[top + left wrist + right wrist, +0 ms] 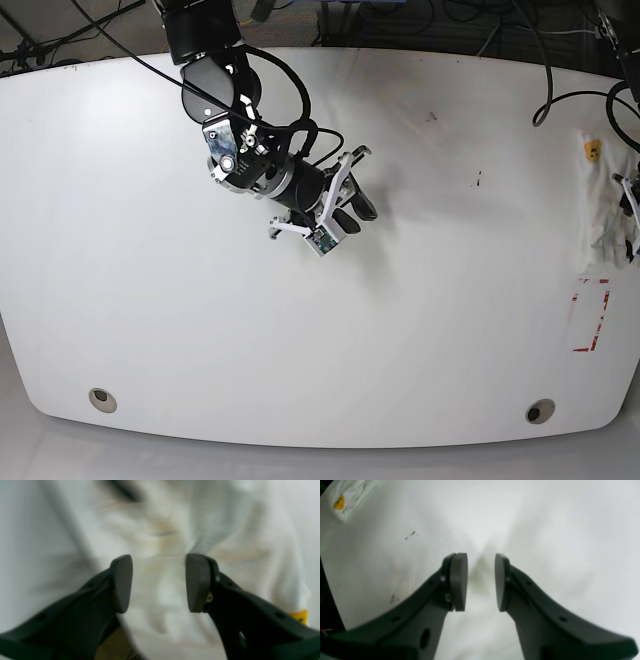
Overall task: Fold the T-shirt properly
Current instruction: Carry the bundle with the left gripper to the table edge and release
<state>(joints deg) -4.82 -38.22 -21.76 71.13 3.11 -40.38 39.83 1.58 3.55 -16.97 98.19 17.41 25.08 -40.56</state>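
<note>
Base view: the white T-shirt (600, 205) lies bunched at the table (320, 330) edge; both tools gape, holding nothing.

T-shirt (175, 555) white, faint orange print showing through, yellow patch at one edge. Desk (300, 330) white, small dark specks, red dashed rectangle (590, 315). Both grippers' jaws dark grey.

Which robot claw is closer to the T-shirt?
The left claw: it hangs open right over the T-shirt at the table edge. The right claw is far away, open above the table's middle.
</note>
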